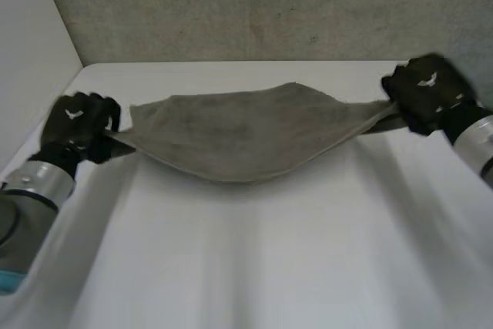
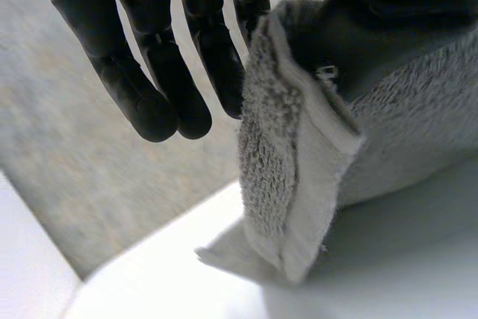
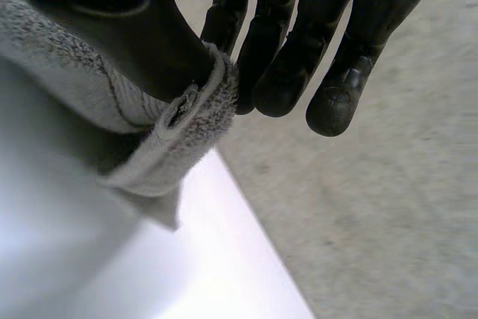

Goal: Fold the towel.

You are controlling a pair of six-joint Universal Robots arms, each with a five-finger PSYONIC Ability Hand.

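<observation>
Now the grey terry-cloth towel [image 1: 246,138] sags just above the white table [image 1: 254,267], its long axis strung straight across between the black left hand [image 1: 75,125] and the black right hand [image 1: 427,92], each pinching one end between thumb and fingers.

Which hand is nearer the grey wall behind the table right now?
Right. The right hand pinches one end of the towel up at the table's back edge, by the grey wall; the left hand pinches the other end farther forward.
</observation>
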